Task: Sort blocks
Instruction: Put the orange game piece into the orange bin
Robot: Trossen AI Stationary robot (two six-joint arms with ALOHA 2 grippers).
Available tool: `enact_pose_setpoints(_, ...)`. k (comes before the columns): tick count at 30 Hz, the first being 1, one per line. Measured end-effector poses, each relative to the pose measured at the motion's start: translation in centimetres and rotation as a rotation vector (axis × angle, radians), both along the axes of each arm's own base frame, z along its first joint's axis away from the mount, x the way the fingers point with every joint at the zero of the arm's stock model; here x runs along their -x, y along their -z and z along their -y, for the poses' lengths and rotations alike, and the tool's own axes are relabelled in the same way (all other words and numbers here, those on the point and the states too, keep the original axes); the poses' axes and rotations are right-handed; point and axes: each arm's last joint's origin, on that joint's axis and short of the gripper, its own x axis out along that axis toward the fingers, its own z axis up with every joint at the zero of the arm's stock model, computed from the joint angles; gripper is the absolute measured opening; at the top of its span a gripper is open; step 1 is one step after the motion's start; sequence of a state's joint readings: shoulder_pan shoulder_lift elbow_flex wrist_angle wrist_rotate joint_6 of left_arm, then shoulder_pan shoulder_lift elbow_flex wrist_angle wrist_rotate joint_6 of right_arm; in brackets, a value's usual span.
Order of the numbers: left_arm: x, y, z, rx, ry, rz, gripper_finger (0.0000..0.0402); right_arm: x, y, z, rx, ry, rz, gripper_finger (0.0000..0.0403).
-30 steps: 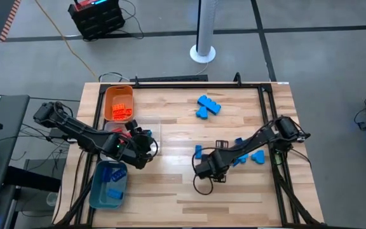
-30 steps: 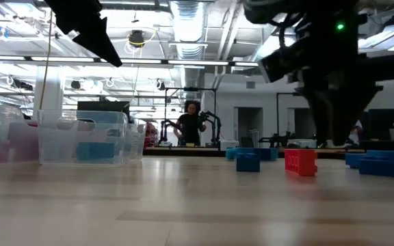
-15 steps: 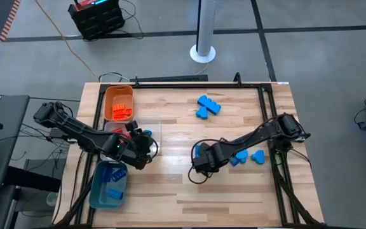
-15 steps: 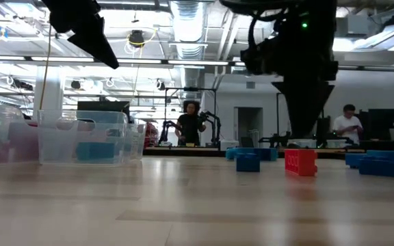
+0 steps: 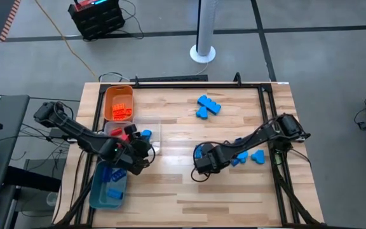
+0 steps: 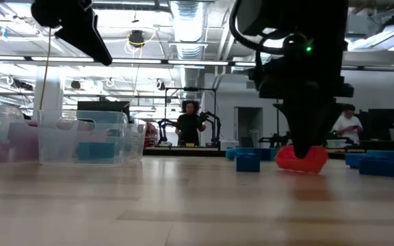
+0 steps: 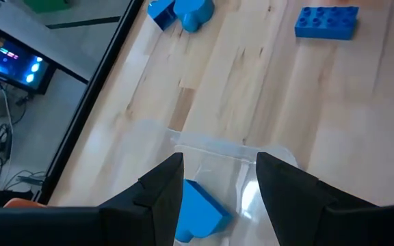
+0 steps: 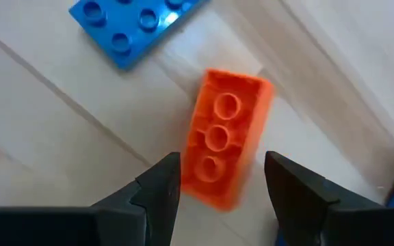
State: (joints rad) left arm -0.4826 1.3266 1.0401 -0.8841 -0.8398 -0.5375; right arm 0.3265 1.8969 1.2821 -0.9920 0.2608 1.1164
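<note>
wooden counter (image 5: 176, 191), orange tray (image 5: 109, 97), clear tray (image 5: 153, 135) and teal tray (image 5: 99, 188) along its left, two people (image 6: 190, 127) way back

Even, bright light falls on the pale wooden desk (image 5: 176, 184) seen from above, with only soft, short shadows under the two dark arms. From desk height, the room behind is lit by long ceiling strip lights (image 6: 183, 27) that glare white; the arms show as near-black silhouettes against them, and the desk surface carries a faint sheen. A red block (image 6: 301, 158) under the right claw (image 6: 306, 147) looks smeared by motion blur. In the right wrist view, an orange block (image 8: 224, 137) is blurred at its lower end, while a blue plate (image 8: 132, 24) is sharper. In the left wrist view, a clear tray (image 7: 245, 160) shows white glare on its rim.
</note>
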Motion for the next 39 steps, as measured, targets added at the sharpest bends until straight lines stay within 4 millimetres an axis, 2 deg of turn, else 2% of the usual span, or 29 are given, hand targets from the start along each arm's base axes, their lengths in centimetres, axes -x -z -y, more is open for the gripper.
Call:
enact_pose_setpoints(7,0.2,0.0,0.5,0.021,-0.001,0.019,0.0178,0.1,0.1,-0.7,0.006,-0.052,-0.008,0.0221)
enact_pose_setpoints(17,0.6,0.0,1.4,0.054,0.005,0.048,0.0178,0.0,0.2,-0.3,0.035,-0.058,-0.004,0.0221)
enact_pose_setpoints(24,1.0,0.0,2.0,0.072,0.016,0.063,0.0178,0.7,2.4,0.2,0.029,-0.030,0.016,0.0221)
enact_pose_setpoints(30,1.1,0.0,2.5,0.077,0.036,0.068,0.0178,1.0,2.7,0.0,0.039,-0.097,0.008,0.0217)
enact_pose_setpoints(33,1.3,0.0,2.7,0.077,0.048,0.068,0.0178,1.0,2.6,-0.3,0.041,-0.189,-0.006,0.0194)
enact_pose_setpoints(39,1.3,-0.1,3.3,0.083,0.078,0.083,0.0178,1.1,2.5,-0.5,0.054,-0.378,-0.047,0.0101)
